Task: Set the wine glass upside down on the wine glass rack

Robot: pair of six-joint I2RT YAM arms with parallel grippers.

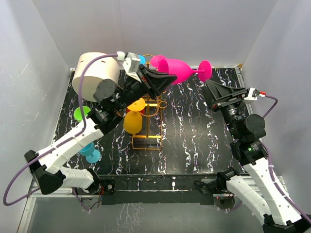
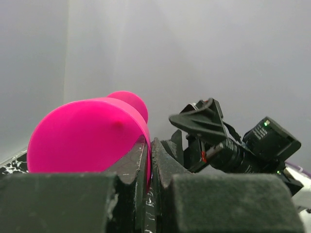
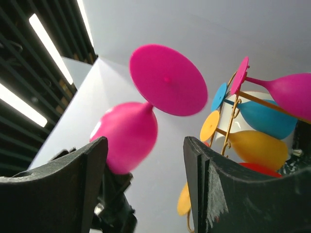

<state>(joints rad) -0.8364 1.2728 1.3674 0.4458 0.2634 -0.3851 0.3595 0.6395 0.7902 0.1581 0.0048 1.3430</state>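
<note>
Pinching the pink wine glass (image 1: 183, 69) by the lip of its bowl, my left gripper (image 2: 150, 145) is clamped on the thin wall and holds it sideways in the air, at about one o'clock from the wine glass rack (image 1: 146, 137) in the top view, foot pointing to three o'clock. It looks like light, stiff, glossy plastic, so I judge it hard to break but apt to pivot in a rim pinch; the slim stem seems the surer hold. My right gripper (image 3: 145, 141) stands wide and empty at five o'clock of that foot, near but not touching.
</note>
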